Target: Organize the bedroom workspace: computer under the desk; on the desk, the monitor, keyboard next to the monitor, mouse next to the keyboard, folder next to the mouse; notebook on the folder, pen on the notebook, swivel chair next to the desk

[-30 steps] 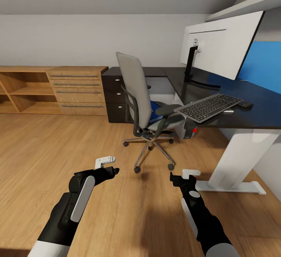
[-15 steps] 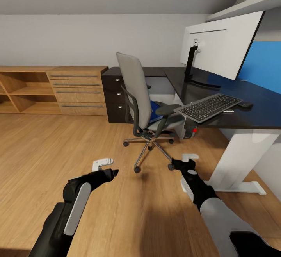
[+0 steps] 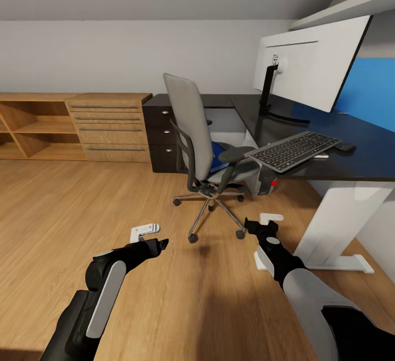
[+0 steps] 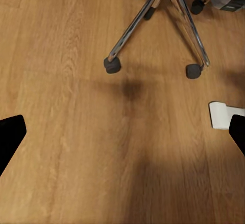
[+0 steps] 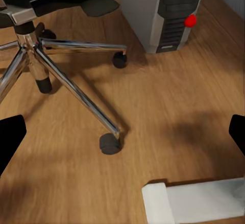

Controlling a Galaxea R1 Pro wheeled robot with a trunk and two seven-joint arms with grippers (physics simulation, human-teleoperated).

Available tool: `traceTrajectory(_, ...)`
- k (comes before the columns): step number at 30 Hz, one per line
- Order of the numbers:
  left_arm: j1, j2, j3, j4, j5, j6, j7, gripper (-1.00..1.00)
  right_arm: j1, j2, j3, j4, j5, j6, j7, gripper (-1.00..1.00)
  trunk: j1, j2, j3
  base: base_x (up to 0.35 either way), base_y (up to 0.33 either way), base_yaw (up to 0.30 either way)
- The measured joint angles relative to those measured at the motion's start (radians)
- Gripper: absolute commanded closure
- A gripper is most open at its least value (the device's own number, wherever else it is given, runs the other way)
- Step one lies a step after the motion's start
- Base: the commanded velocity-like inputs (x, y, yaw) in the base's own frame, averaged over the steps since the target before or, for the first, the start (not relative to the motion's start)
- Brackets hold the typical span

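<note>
I have both arms out low over the wood floor [image 3: 66, 213] in front of me. The left end effector [image 3: 149, 235] is released, fingers spread and nothing between them; since half a second ago it has drifted only slightly, and its forearm has sunk lower than it was a second ago. The right end effector [image 3: 264, 223] is also released and empty; it has edged a little up and toward the swivel chair [image 3: 200, 147], and over the last second that arm has swung well forward, so its pale elbow now shows in the lower right of my head view.

The room itself has not shifted. The swivel chair stands just off the bench [image 3: 362, 155], back toward me, with the blue folder [image 3: 219, 155] lying on its seat. On the bench the monitor [image 3: 310, 62] stands upright with its pale back to me, the keyboard [image 3: 293, 150] lies at the near edge with one corner past it, and a small dark mouse [image 3: 344, 146] sits just beside the keyboard's far end. The computer [image 5: 163, 12] stands on the floor under the bench, near the chair's chrome base [image 5: 56, 75]. The bench's white foot [image 5: 196, 203] lies close below my right wrist camera. A wooden chest [image 3: 109, 125] stands against the far wall.
</note>
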Motion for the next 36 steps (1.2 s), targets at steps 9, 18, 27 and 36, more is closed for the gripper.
traceTrajectory(9, 0.000, 0.000, 0.000, 0.003, 0.000, 0.001, 0.000, -1.00, -0.001, 0.000, 0.000, 0.001, 0.001, -0.013, 0.000, -1.00, 0.000, 0.000, 0.000, 0.087, 0.000, 0.000)
traceTrajectory(18, 0.000, 0.000, 0.000, 0.009, -0.001, 0.001, 0.000, -1.00, -0.001, 0.001, 0.001, -0.004, 0.002, -0.085, -0.002, -1.00, 0.000, 0.000, 0.000, 0.221, 0.000, 0.000)
traceTrajectory(27, 0.000, 0.000, 0.000, 0.010, 0.000, 0.001, 0.000, -1.00, 0.000, 0.000, 0.001, 0.002, 0.003, -0.165, -0.025, -1.00, 0.000, 0.000, 0.000, 0.186, 0.000, 0.000)
traceTrajectory(36, 0.000, 0.000, 0.000, 0.020, -0.001, 0.001, 0.000, -1.00, 0.001, 0.001, 0.001, 0.002, 0.003, -0.176, -0.030, -1.00, 0.000, 0.000, 0.000, 0.109, 0.000, 0.000)
